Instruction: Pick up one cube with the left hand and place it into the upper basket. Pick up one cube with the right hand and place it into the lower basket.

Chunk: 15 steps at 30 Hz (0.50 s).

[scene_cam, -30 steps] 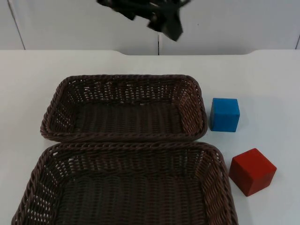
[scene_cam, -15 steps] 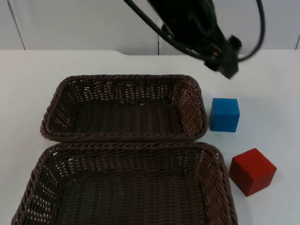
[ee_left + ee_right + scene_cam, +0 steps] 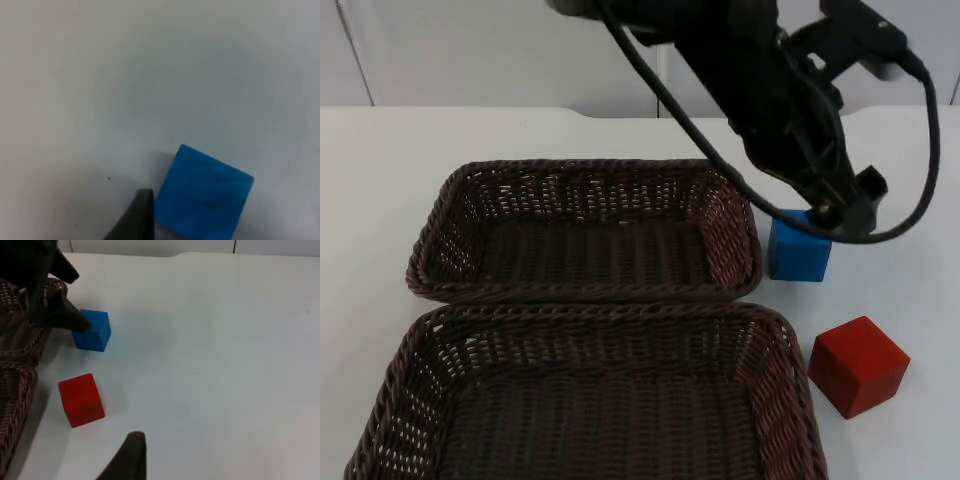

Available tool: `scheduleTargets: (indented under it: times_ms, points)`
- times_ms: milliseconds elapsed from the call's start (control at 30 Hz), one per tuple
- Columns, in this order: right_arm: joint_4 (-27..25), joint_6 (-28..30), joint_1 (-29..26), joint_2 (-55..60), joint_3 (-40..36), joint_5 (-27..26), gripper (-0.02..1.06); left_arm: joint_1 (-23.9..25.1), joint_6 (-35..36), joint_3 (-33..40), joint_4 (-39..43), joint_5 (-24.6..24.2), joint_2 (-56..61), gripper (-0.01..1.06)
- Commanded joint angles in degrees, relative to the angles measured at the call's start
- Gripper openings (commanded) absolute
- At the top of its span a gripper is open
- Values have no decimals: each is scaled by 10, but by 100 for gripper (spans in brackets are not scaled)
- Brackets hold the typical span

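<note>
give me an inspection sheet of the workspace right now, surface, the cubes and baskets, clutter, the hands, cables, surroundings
surface: white table top, bare around the baskets and cubes.
job's things: upper basket and lower basket, both brown wicker, neither holding a cube. Blue cube beside the upper basket's right end; red cube beside the lower basket's right end, turned at an angle.
clutter: nothing seen.
hands: left hand reaches across, just over the blue cube's far top edge, not yet gripping it. Right hand waits above the table, right of the cubes.
cables: robot's own only.
surroundings: grey partition wall behind the table.
</note>
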State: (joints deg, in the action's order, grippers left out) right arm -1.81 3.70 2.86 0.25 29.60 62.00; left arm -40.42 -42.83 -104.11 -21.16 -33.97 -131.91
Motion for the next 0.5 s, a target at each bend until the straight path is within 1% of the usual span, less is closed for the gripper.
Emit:
scheduleTargets:
  times_ms: [0,133,200,300,467]
  points:
    - [2,0,-3,-3,0,-2,105,-3,-4,-16,-8,0,-14,105]
    - [2,0,-3,-3,0,-2,105,-6,-20,-78,-11,-17,-65,105]
    - [2,0,-3,-3,0,-2,105,-6,-23,-91,-9,-22,-76,105]
    - [2,0,-3,-3,0,-2,105,-6,-30,-134,0,-51,-114,105]
    - [2,0,-3,-3,0,-2,105,-6,-30,-164,21,-73,-142,105]
